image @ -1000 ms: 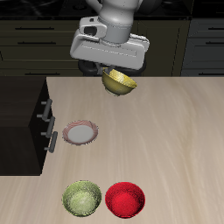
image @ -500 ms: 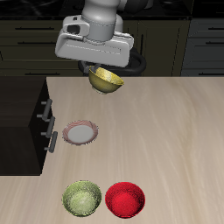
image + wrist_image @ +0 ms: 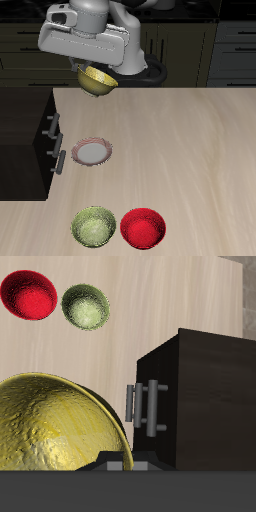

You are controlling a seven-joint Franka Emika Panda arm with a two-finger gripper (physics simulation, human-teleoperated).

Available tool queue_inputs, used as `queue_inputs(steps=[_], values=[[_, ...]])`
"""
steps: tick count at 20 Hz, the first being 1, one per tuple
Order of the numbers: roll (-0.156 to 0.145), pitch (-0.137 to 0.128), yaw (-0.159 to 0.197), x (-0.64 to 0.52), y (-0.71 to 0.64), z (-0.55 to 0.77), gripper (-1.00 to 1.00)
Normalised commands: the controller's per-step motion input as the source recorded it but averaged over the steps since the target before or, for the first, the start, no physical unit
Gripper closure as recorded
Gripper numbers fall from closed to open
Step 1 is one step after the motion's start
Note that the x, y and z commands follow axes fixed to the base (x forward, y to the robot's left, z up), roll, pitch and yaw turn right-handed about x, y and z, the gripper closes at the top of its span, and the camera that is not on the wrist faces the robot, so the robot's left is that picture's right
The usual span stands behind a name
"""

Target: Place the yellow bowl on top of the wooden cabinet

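Gripper (image 3: 97, 72) clamped on the yellow bowl (image 3: 97, 80), holding it in the air above the back part of the worktop (image 3: 180, 160), tilted, clear of every surface. Fingers show only small below the arm's white housing in the exterior view, so the exact hold on the rim is hard to make out. Seen from the wrist, the bowl's mottled golden surface close against the camera, with the wooden cabinet (image 3: 205, 396) just beyond it, silver bar handles (image 3: 143, 409) facing the bowl. Cabinet dark and boxy at the worktop's edge, its top bare in both views. A small pink-rimmed plate (image 3: 91, 151) near the cabinet's front. Olive-green bowl (image 3: 92, 226) and red bowl (image 3: 143, 227) side by side, nearly touching, near the front edge, well apart from the held bowl.
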Motion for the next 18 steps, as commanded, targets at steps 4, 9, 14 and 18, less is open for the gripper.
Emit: queue_inputs(steps=[4, 9, 14, 18], values=[[-0.052, -0.011, 0.001, -0.15, -0.44, 0.07, 1.00], [-0.019, -0.013, -0.008, -0.11, -0.26, 0.06, 1.00], [-0.037, -0.025, -0.015, -0.12, -0.42, 0.12, 1.00], [-0.022, -0.003, -0.001, -0.06, -0.23, 0.00, 1.00]])
